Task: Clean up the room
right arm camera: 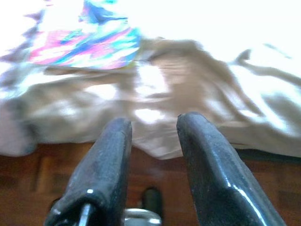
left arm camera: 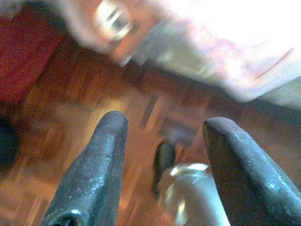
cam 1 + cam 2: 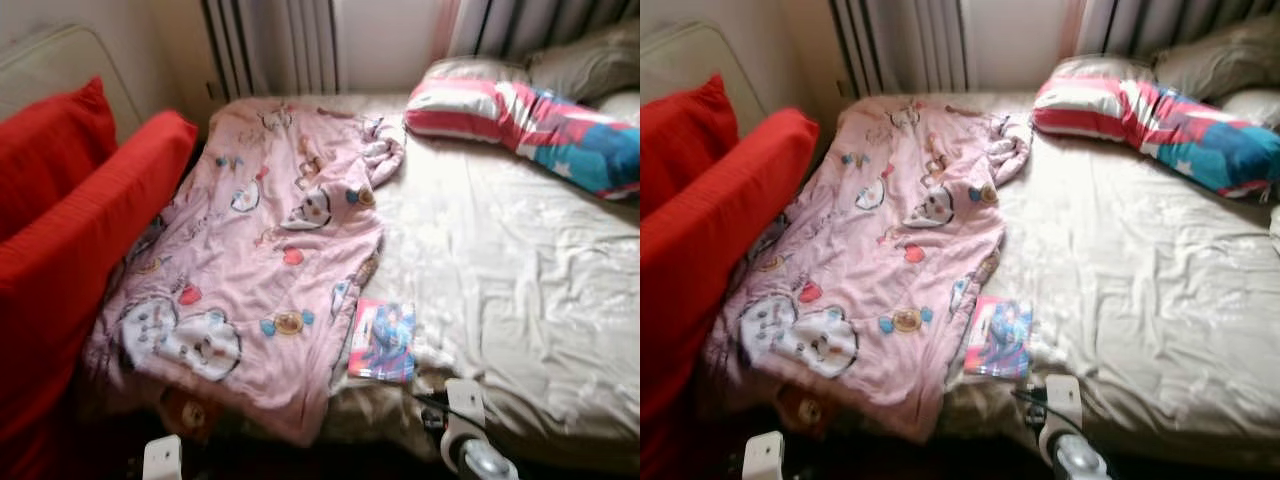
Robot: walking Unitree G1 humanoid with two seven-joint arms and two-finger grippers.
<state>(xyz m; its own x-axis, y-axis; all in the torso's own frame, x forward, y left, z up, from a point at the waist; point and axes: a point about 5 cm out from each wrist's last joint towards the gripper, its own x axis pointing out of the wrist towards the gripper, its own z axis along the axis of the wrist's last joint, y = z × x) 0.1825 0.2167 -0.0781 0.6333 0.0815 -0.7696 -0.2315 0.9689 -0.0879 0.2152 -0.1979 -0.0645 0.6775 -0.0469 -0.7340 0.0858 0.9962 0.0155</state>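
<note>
From the head views I saw a colourful booklet (image 3: 382, 340) at the bed's (image 3: 520, 290) near edge, beside the pink blanket (image 3: 260, 250). My right claw (image 1: 153, 127), fingers slightly apart, hovered just short of it; my left claw (image 2: 162, 136) gaped over the floor (image 2: 70, 103).

Pink cartoon blanket (image 3: 250, 270) spread rumpled over bed's left side; colourful book (image 3: 382, 341) flat beside its edge.

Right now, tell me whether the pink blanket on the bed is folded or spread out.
Spread out. The pink blanket lies flat over the left part of the bed, cartoon prints visible, its near end hanging over the edge and its top corner bunched.
</note>
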